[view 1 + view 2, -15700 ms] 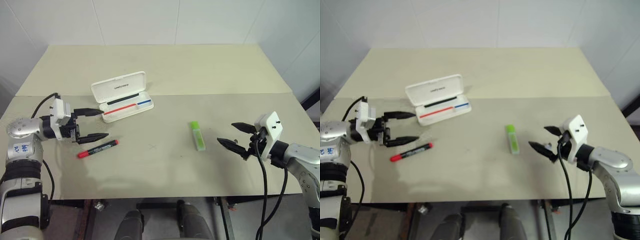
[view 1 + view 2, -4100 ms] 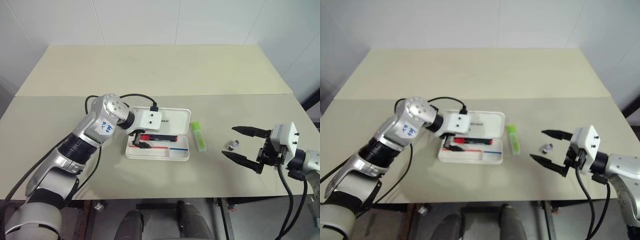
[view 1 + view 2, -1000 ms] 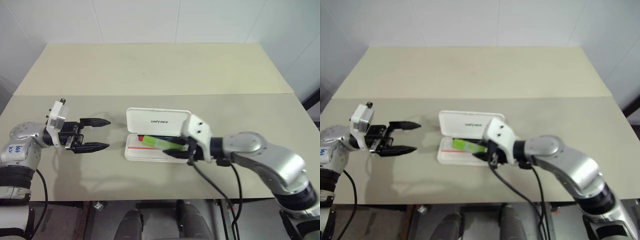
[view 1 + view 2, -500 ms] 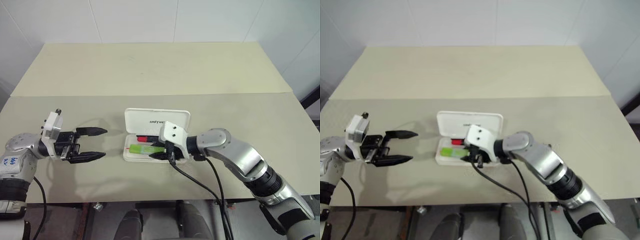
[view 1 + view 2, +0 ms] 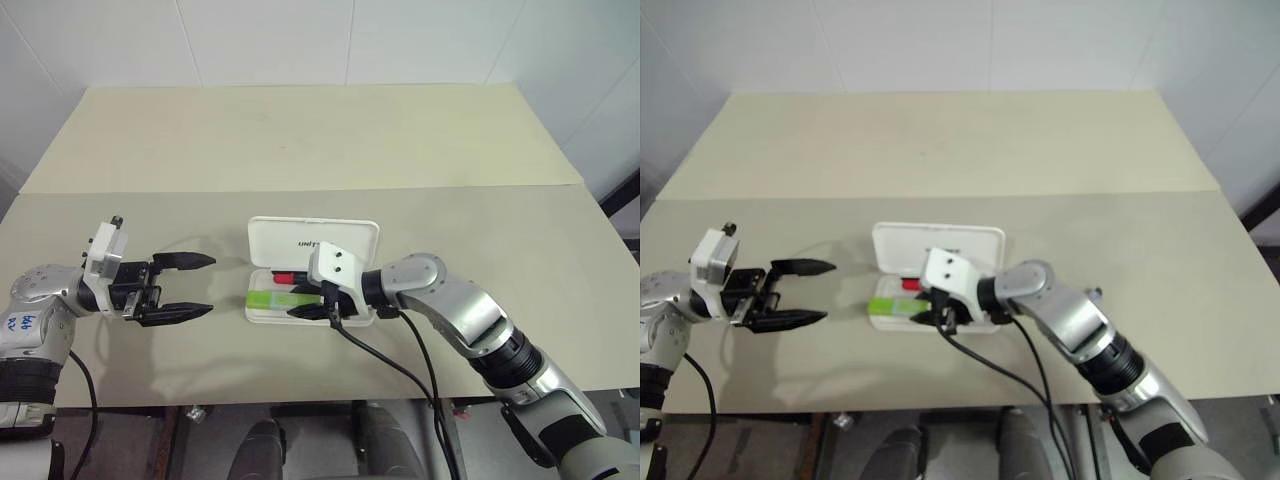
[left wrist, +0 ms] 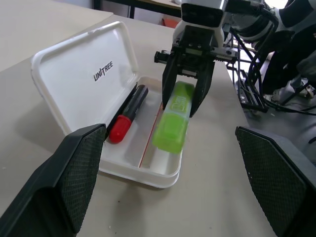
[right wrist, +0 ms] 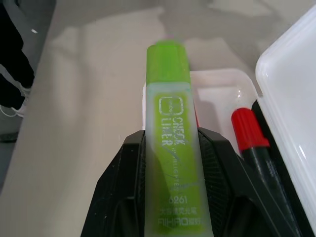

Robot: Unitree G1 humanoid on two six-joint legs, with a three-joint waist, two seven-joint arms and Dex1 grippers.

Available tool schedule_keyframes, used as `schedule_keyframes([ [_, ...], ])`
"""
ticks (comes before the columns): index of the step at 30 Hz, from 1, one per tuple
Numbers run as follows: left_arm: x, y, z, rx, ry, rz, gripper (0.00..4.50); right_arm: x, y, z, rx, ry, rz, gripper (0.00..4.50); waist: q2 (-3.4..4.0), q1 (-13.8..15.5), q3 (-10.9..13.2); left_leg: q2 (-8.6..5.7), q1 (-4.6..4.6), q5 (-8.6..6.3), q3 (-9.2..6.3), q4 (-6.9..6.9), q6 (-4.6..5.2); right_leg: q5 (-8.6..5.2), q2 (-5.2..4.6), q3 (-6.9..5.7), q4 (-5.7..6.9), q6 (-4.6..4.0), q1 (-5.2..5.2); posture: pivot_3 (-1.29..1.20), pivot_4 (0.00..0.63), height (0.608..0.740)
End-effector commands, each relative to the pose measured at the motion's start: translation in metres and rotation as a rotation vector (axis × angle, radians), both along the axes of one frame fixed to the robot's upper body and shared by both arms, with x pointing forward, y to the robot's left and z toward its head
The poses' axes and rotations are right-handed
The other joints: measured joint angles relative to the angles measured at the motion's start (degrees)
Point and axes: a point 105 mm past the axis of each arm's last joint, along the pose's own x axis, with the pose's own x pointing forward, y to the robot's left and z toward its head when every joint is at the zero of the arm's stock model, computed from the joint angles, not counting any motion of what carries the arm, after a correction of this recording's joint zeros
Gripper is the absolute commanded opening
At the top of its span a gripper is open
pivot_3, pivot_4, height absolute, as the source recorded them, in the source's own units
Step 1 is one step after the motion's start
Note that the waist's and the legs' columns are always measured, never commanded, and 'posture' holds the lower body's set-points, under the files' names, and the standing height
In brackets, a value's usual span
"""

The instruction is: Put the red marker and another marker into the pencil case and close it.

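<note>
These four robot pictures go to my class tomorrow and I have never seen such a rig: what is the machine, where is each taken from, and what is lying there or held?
A two-armed humanoid robot stands at a beige table. Two pictures look down from its head; two come from cameras on its wrists. An open flat white plastic pencil case lies there, a slim black marker with a red cap inside. The right gripper is shut on a chunky lime-green highlighter above the case. The left gripper is open and holds nothing.
</note>
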Motion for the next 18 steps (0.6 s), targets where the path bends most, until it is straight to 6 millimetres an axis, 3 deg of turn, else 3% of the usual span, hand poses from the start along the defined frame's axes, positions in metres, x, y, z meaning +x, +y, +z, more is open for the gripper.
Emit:
schedule_keyframes([
  [1, -0.009, -0.002, 0.007, 0.006, -0.026, -0.092, 4.50, 0.000, 0.006, 0.009, 0.019, -0.043, 0.027, 1.13, 0.00, 0.0, 0.0, 0.00, 0.00, 0.00, 0.00, 0.00, 0.00, 0.00, 0.00, 0.00, 0.00, 0.00, 0.00, 0.00, 0.150, 0.740],
  [17, -0.006, -0.005, 0.006, 0.011, -0.035, -0.089, 4.50, -0.008, 0.005, -0.007, 0.002, 0.019, 0.029, 1.13, 0.00, 0.0, 0.0, 0.00, 0.00, 0.00, 0.00, -0.02, -0.01, 0.00, 0.00, 0.00, 0.01, 0.00, -0.02, 0.00, 0.150, 0.740],
  [18, -0.006, -0.005, 0.006, 0.011, -0.035, -0.087, 4.50, -0.008, 0.004, -0.009, 0.000, 0.023, 0.026, 1.48, 0.00, 0.0, 0.0, 0.00, 0.00, 0.00, 0.00, -0.02, -0.01, 0.00, 0.00, 0.00, 0.01, 0.00, -0.02, 0.00, 0.150, 0.740],
])
